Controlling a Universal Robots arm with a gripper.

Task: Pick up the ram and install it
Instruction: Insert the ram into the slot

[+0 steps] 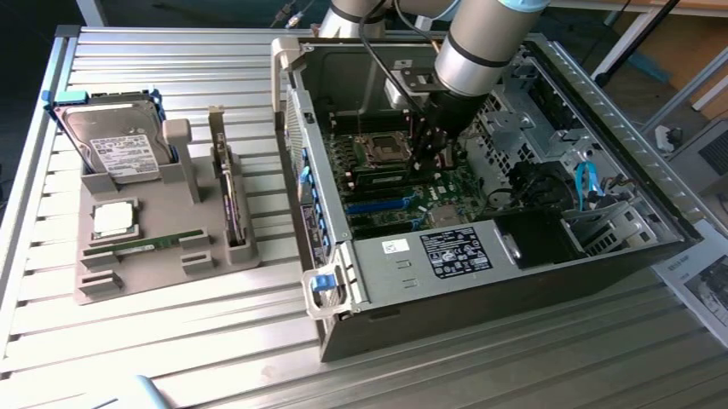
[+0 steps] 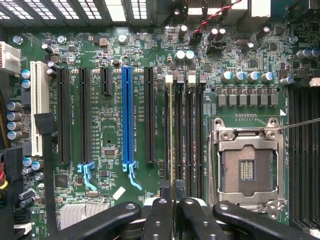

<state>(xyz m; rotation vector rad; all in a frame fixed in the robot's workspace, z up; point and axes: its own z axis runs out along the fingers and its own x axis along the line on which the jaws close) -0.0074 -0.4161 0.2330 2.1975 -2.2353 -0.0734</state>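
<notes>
In the wrist view the ram [image 2: 171, 135] appears edge-on as a thin pale-green line. It stands along the memory slot closest to the long black expansion slots, beside the open processor socket [image 2: 247, 162]. My gripper [image 2: 173, 196] is shut on the ram's near end, one black finger [image 2: 159, 215] on each side of it. I cannot tell how deep the ram sits in the slot. In the exterior view the arm reaches down into the open computer case [image 1: 455, 256], with the gripper [image 1: 432, 162] just above the motherboard next to the socket.
On the exterior view's left, a grey holder [image 1: 159, 273] carries a hard drive [image 1: 114, 145], a square silver chip [image 1: 114, 219], another green stick [image 1: 148, 245] and an upright card [image 1: 234, 204]. Case walls, a drive cage and blue cables [image 1: 586, 183] stand well away from the gripper.
</notes>
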